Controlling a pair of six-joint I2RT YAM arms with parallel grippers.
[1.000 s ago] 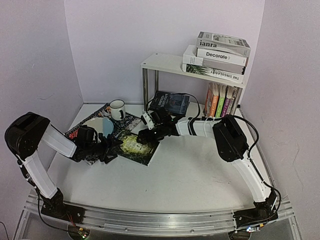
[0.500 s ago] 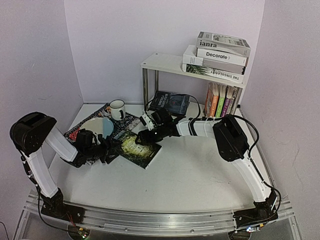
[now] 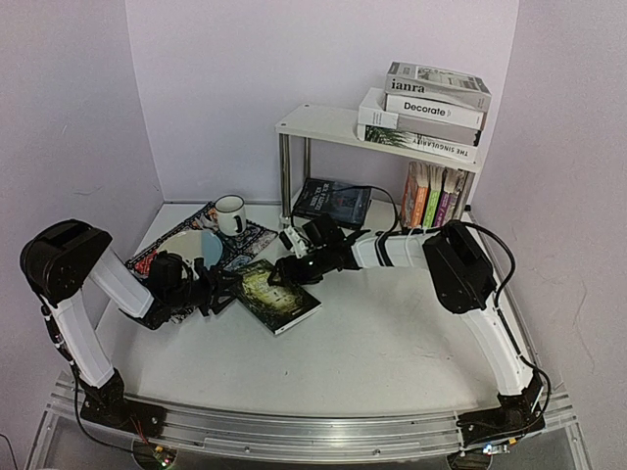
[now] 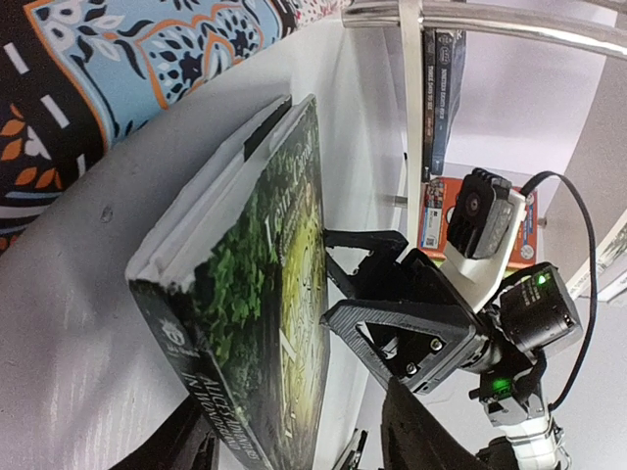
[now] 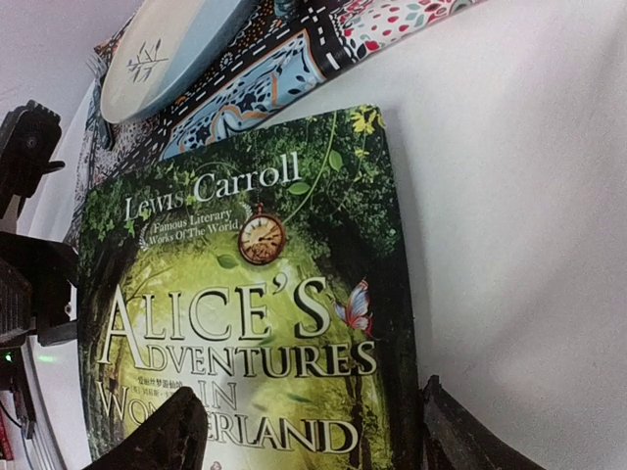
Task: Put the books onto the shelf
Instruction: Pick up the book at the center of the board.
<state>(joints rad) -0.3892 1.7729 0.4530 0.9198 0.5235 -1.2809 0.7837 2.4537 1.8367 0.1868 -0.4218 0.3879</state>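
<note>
A pale bowl (image 3: 196, 247) rests on the patterned mat (image 3: 253, 238) (white mug (image 3: 230, 213) nearby).

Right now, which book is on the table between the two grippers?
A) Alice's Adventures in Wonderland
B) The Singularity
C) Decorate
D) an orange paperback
A: the right wrist view reads "Lewis Carroll, Alice's Adventures in Wonderland" on the green book lying on the table, while Decorate sits in the stack on top of the shelf.
</note>
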